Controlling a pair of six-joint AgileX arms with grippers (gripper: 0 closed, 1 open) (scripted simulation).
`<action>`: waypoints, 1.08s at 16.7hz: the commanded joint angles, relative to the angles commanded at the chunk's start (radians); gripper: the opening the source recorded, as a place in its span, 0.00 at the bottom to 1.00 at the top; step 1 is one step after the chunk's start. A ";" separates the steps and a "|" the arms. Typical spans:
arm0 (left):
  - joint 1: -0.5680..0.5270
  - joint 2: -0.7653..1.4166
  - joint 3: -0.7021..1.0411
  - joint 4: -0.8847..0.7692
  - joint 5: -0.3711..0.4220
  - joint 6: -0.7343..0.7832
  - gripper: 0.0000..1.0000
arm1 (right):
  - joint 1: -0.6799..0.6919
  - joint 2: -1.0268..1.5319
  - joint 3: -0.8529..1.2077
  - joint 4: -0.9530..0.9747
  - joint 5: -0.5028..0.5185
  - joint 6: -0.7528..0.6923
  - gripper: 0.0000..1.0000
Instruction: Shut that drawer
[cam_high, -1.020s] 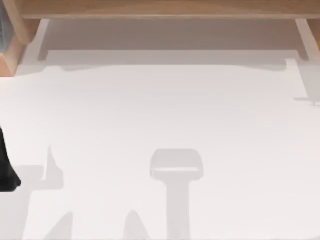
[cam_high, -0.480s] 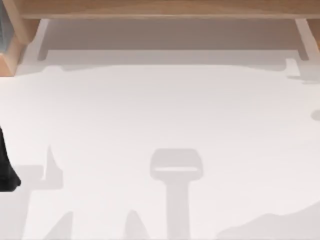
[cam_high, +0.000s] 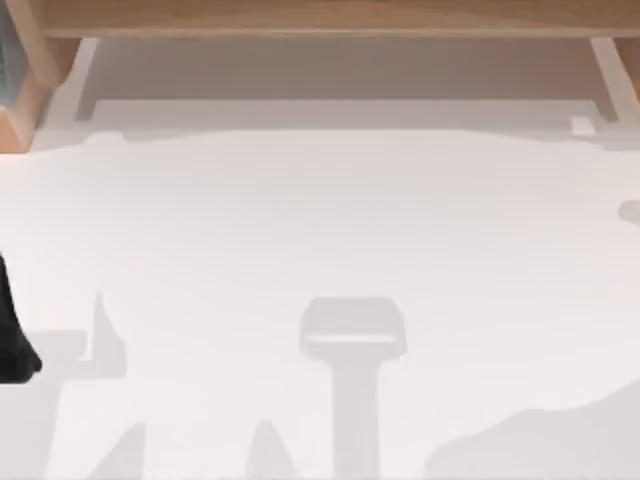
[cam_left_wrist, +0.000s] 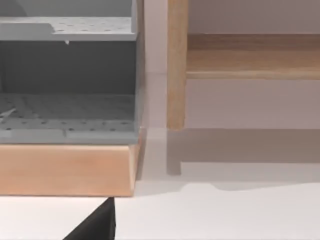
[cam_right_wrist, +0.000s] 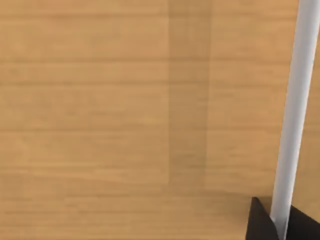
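A light wood frame stands at the back of the table, across nearly the whole top view. It casts a grey-beige shadow on the white tabletop. My left arm (cam_high: 14, 335) is a dark shape at the table's left edge, well in front of the frame. The left wrist view looks at the frame's left post and its shadow. In the right wrist view, dark parts of my right gripper (cam_right_wrist: 260, 222) sit beside a white strip (cam_right_wrist: 295, 110) in front of wood panelling.
A grey perforated shelf unit (cam_left_wrist: 67, 75) on a wood base (cam_left_wrist: 65, 170) stands left of the wood frame. The white tabletop (cam_high: 330, 220) carries shadows, including a large one at the front right (cam_high: 545, 445).
The large shadow at the table's front right has appeared and spread leftward. A small shadow at the right edge has shifted. The wood frame and the left arm have not moved.
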 joint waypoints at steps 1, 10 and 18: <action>0.000 0.000 0.000 0.000 0.000 0.000 1.00 | 0.009 0.017 0.039 -0.021 0.008 0.000 0.00; 0.000 0.000 0.000 0.000 0.000 0.000 1.00 | 0.041 0.079 0.175 -0.102 0.042 -0.002 0.08; 0.000 0.000 0.000 0.000 0.000 0.000 1.00 | 0.041 0.079 0.175 -0.102 0.042 -0.002 0.68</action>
